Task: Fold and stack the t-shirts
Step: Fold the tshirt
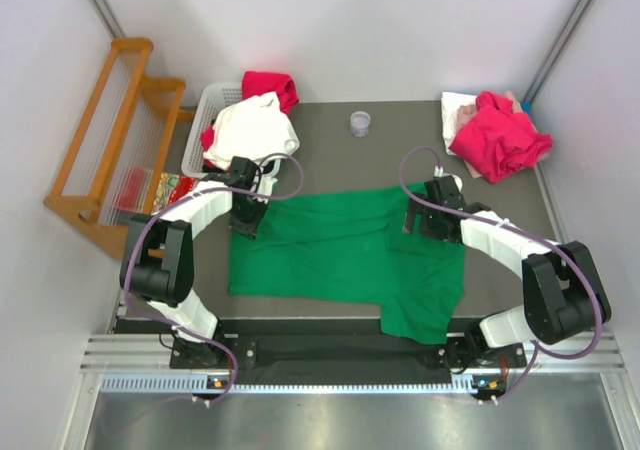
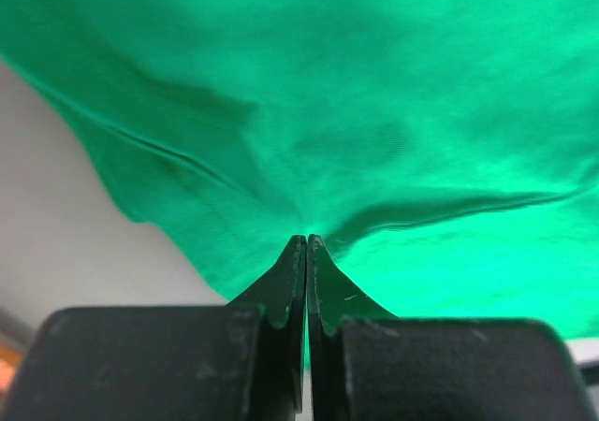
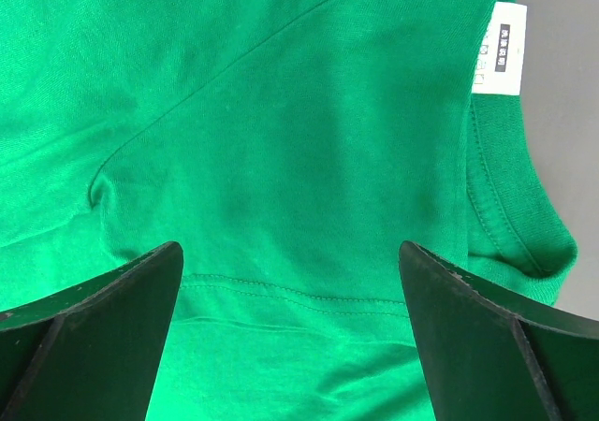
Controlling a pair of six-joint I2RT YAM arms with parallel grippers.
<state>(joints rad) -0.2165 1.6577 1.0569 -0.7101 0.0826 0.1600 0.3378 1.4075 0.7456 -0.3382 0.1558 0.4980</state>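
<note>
Plainly, the green t-shirt (image 1: 340,245) lay spread across the middle of the table (image 1: 330,150), one part reaching the near edge on the right. The left gripper (image 1: 245,218) was just above the shirt's far-left corner, with nothing between its closed jaws. The right gripper (image 3: 290,253) hung wide open over the fabric beside the collar (image 3: 510,187) and label (image 3: 501,47), holding nothing. To fold well, it would likely need to pinch that far-right edge, and the left gripper the far-left corner. Both arms could then carry the edge toward the near side together, level and taut.

Counted, there was one green tee. One white tee (image 1: 250,125) and one magenta-red tee (image 1: 272,85) sat in the basket (image 1: 213,97) at far left. A second magenta-red tee (image 1: 498,135) lay on a pale tee (image 1: 458,110) at far right, and one small cup (image 1: 360,123) stood between.
</note>
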